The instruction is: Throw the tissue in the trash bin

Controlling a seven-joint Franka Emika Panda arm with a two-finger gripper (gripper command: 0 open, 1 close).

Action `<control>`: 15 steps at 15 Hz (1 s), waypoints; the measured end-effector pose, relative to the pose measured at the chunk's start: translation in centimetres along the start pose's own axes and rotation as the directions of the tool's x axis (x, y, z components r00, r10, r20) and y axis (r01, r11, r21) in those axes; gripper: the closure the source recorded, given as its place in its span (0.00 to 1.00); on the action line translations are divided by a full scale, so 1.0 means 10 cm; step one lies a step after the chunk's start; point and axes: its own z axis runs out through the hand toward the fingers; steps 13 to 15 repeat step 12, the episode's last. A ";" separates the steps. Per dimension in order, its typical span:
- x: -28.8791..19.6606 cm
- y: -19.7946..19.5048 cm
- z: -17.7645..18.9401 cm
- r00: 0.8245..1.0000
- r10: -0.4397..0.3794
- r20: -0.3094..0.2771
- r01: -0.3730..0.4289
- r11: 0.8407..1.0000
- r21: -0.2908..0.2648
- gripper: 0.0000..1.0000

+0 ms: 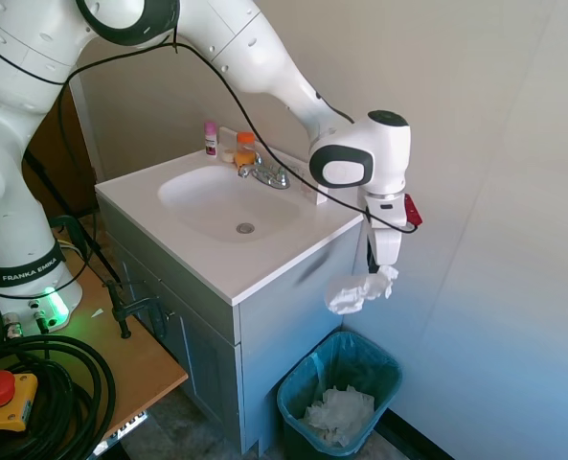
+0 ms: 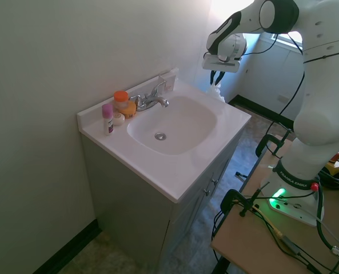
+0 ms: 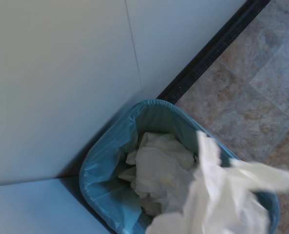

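Note:
My gripper [image 1: 386, 271] hangs past the right end of the vanity, shut on the tissue [image 1: 357, 292], a crumpled white wad drooping from the fingertips. Directly below stands the teal trash bin [image 1: 383, 362] with a clear liner, on the floor between cabinet and wall. A larger wad of white paper [image 1: 339, 414] lies inside it. In the wrist view the tissue [image 3: 217, 200] hangs in the foreground over the trash bin [image 3: 103, 156] and the paper wad [image 3: 159, 165]. In the second exterior view the gripper [image 2: 215, 79] is beyond the counter's far corner, and the bin is hidden.
A white vanity [image 1: 264, 259] with sink [image 1: 228, 201] and faucet [image 1: 264, 173] stands left of the gripper. An orange-capped bottle [image 1: 245, 149] and a pink bottle [image 1: 210, 138] sit at the counter's back. The wall [image 1: 494, 240] is close on the right.

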 end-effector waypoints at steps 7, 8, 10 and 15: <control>-0.02 0.14 -0.95 0.996 -0.091 0.003 0.089 0.983 0.159 0.00; -0.06 0.24 -1.17 0.995 -0.100 -0.002 0.099 0.978 0.185 0.00; -0.20 0.46 -1.49 0.992 -0.127 -0.007 0.126 0.967 0.219 0.00; -0.47 0.66 -1.69 0.984 -0.176 -0.015 0.175 0.958 0.229 0.00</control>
